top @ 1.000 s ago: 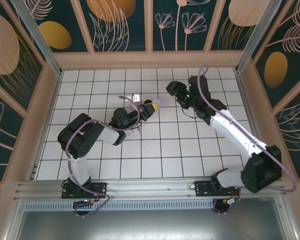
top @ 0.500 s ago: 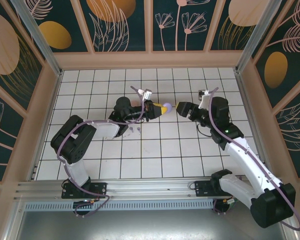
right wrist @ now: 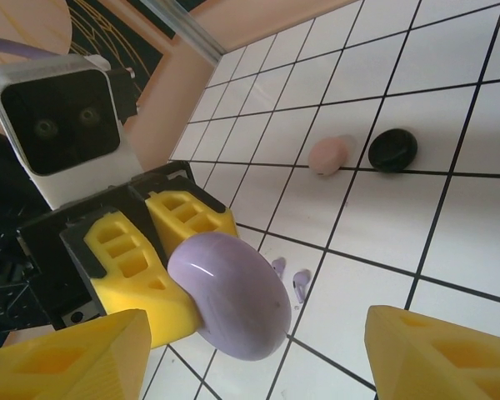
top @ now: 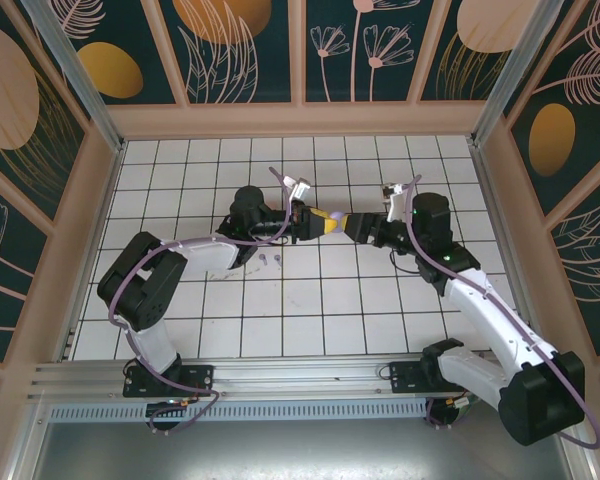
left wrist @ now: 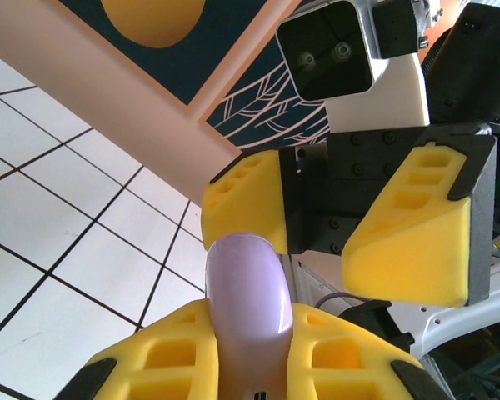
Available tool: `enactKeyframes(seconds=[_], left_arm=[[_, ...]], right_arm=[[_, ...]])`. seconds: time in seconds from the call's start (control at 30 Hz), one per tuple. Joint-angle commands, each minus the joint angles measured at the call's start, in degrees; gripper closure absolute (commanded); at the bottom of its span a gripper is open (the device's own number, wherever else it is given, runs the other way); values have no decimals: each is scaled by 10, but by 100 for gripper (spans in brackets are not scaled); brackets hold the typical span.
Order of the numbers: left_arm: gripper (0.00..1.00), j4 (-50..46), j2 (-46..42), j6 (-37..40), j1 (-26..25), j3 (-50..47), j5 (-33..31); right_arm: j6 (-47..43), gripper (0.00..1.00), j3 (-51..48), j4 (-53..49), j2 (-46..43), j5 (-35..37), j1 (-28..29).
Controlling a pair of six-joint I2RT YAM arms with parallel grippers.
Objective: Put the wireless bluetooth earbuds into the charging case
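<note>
Since the earlier frame the right gripper (top: 352, 226) has swung in from the far side of the tiled table (top: 380, 300) to face the left gripper (top: 310, 222), which has carried its load a little toward the middle. We see the left gripper clamped on a lilac charging case (top: 332, 215), held in the air with its rounded end pointing at the right gripper. The right jaws stand apart, one on each side of that free end; whether either pad touches the case we cannot tell. Two lilac earbuds (right wrist: 301, 283) lie on the table beneath the left arm, well apart from the case; a pink case (right wrist: 328, 155) and a black case (right wrist: 392, 150) sit farther off, just beside each other. We judge the step to be a left-to-right handover of the case, whose lid looks shut, with no earbud yet inserted. The next move calls for the right jaws to close squarely on the free end without knocking the case askew. We can read no brand, label or writing
</note>
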Motion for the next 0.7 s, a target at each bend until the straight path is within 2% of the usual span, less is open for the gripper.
enactKeyframes(seconds=[0.0, 0.37, 0.47, 0.67], left_arm=[[100, -3, -21, 12, 3, 17, 17], [100, 4, -26, 5, 2, 20, 22], [100, 4, -33, 4, 3, 16, 26], [100, 6, -56, 6, 2, -1, 24]], right_arm=[[-15, 32, -9, 29, 6, -15, 5], [-11, 38, -24, 34, 47, 28, -1], [5, 41, -37, 45, 51, 50, -20], [44, 45, -60, 69, 52, 41, -74]])
